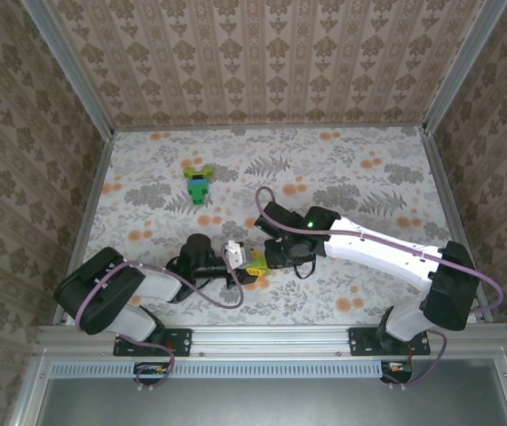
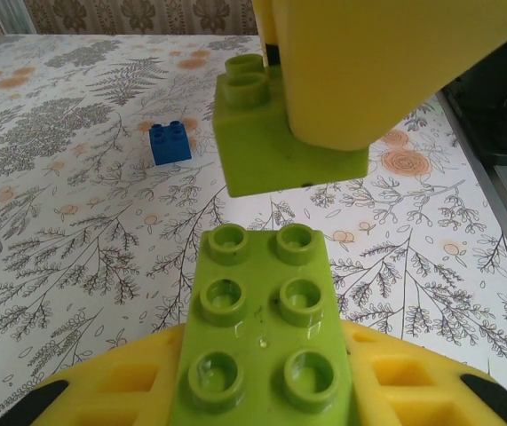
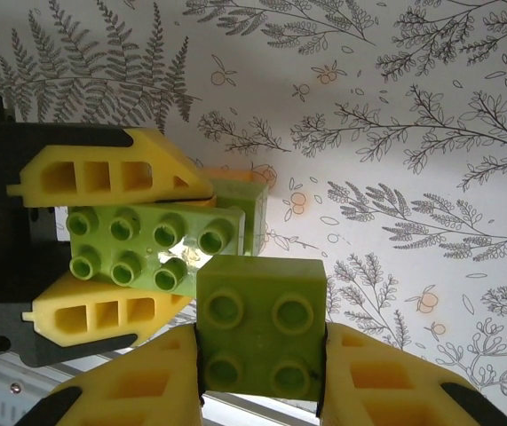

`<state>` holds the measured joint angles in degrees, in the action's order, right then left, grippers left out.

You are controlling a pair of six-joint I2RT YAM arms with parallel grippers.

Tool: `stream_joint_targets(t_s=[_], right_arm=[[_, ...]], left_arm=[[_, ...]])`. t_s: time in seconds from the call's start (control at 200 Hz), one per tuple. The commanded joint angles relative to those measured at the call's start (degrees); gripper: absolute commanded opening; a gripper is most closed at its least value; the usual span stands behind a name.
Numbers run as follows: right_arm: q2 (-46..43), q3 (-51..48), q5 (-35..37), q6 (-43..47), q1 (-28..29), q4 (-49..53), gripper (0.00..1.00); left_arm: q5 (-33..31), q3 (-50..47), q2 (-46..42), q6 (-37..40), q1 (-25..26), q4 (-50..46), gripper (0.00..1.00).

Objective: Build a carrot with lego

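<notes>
My left gripper [image 2: 262, 373] is shut on a long lime-green lego brick [image 2: 262, 319], studs up, its far end jutting out past the yellow fingers. In the right wrist view another lime brick [image 3: 257, 209] and a bit of orange [image 3: 235, 175] sit behind that long brick [image 3: 151, 248]; this looks like the carrot. My right gripper [image 3: 262, 355] is shut on a square lime-green brick [image 3: 260, 324]. That square brick [image 2: 275, 142] hangs just above and beyond the long brick's far end, with a small gap between them. Both grippers meet near the table's front middle [image 1: 255, 257].
A loose blue brick [image 2: 170, 142] lies on the floral table to the right of the grippers. A small group of lime, blue and dark green bricks [image 1: 198, 182] sits further back. The metal rail [image 1: 271, 335] runs along the near edge.
</notes>
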<state>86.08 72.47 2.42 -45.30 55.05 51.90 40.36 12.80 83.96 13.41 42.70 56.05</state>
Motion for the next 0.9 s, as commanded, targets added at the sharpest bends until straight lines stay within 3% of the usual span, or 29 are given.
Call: stream_joint_targets(t_s=[0.0, 0.895], right_arm=[[-0.5, -0.5, 1.9, -2.1, 0.6, -1.8, 0.26], [2.9, -3.4, 3.6, -4.3, 1.2, -3.9, 0.26]], left_arm=[[-0.1, 0.2, 1.7, 1.9, -0.2, -2.6, 0.3], [-0.3, 0.6, 3.0, 1.9, -0.2, -2.4, 0.28]])
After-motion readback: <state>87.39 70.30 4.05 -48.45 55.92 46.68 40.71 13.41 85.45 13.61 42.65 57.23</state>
